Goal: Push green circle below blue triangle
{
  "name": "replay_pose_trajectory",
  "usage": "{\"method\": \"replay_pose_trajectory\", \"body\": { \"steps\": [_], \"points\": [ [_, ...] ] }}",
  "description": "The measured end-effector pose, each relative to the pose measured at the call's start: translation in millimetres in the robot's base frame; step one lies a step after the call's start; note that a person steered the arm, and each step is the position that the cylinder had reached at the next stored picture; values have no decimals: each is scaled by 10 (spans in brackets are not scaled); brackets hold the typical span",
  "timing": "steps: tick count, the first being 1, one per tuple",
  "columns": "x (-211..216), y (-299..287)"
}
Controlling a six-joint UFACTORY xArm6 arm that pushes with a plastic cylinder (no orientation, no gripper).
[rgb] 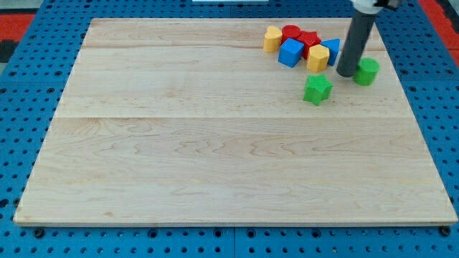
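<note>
The green circle (367, 72) lies near the board's right edge, in the upper right. My tip (347, 73) rests on the board just left of it, touching or nearly touching it. The blue triangle (332, 49) lies up and to the left of the tip, partly hidden behind a yellow block. The green circle sits below and to the right of the blue triangle.
A green star (317, 89) lies below-left of the tip. A cluster sits left of the blue triangle: a yellow block (318, 58), a blue cube (290, 52), a red star-like block (308, 39), a red round block (290, 32), another yellow block (272, 39). The wooden board (215, 143) rests on a blue pegboard.
</note>
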State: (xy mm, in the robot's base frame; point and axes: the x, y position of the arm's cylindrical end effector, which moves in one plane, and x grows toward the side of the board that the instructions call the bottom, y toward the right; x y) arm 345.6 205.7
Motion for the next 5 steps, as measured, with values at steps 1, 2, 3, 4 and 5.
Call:
{"method": "replay_pose_trajectory", "body": {
  "steps": [1, 2, 3, 4, 5],
  "points": [
    [203, 57],
    [410, 186],
    [410, 867],
    [238, 1123],
    [160, 519]
  ]
}}
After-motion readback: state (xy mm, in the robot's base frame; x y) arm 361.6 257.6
